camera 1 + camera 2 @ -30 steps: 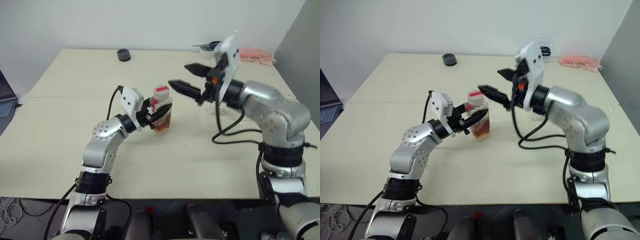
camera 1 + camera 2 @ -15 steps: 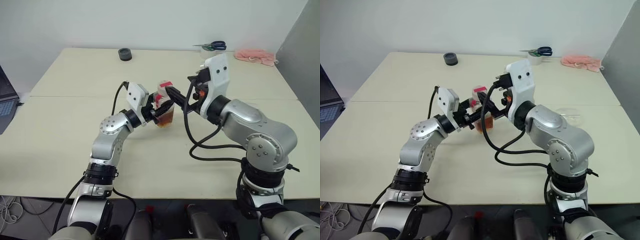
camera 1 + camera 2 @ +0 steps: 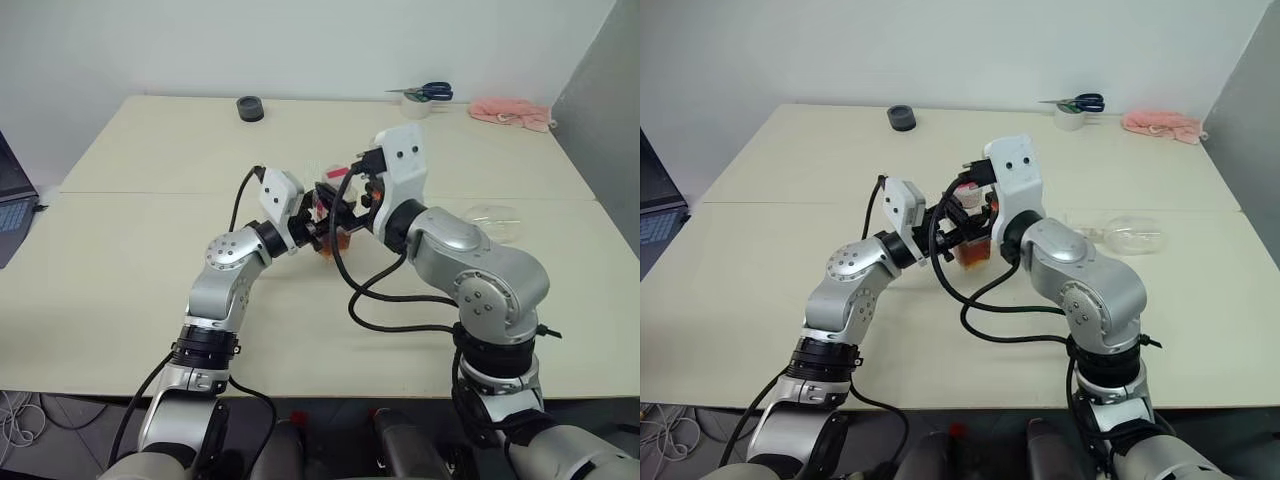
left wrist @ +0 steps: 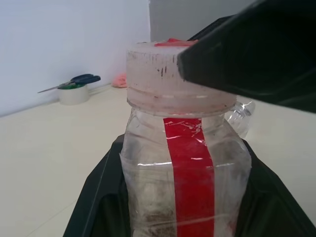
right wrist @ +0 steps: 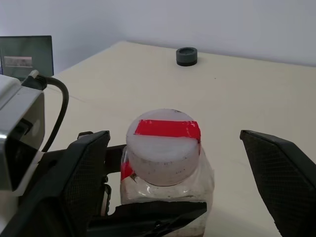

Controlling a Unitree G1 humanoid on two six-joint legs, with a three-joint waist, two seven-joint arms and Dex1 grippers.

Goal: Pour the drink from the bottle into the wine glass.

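My left gripper (image 3: 318, 228) is shut on the bottle (image 3: 331, 222), holding it upright just above the table's middle. The left wrist view shows the black fingers (image 4: 98, 197) clamped on both sides of the bottle (image 4: 187, 163) with its red strip. The amber drink (image 3: 975, 253) fills the bottle's lower part. My right gripper (image 5: 173, 134) is open, its fingers standing apart on either side of the red-and-white cap (image 5: 163, 148). The wine glass (image 3: 1128, 233) lies on its side on the table to the right.
At the table's far edge are a small black round object (image 3: 248, 108), scissors on a tape roll (image 3: 425, 95) and a pink cloth (image 3: 512, 112). A laptop (image 3: 10, 200) sits off the left edge.
My right gripper has swung left and slightly down from beside the bottle to straddle its cap, still open. The left gripper keeps holding the bottle in place.
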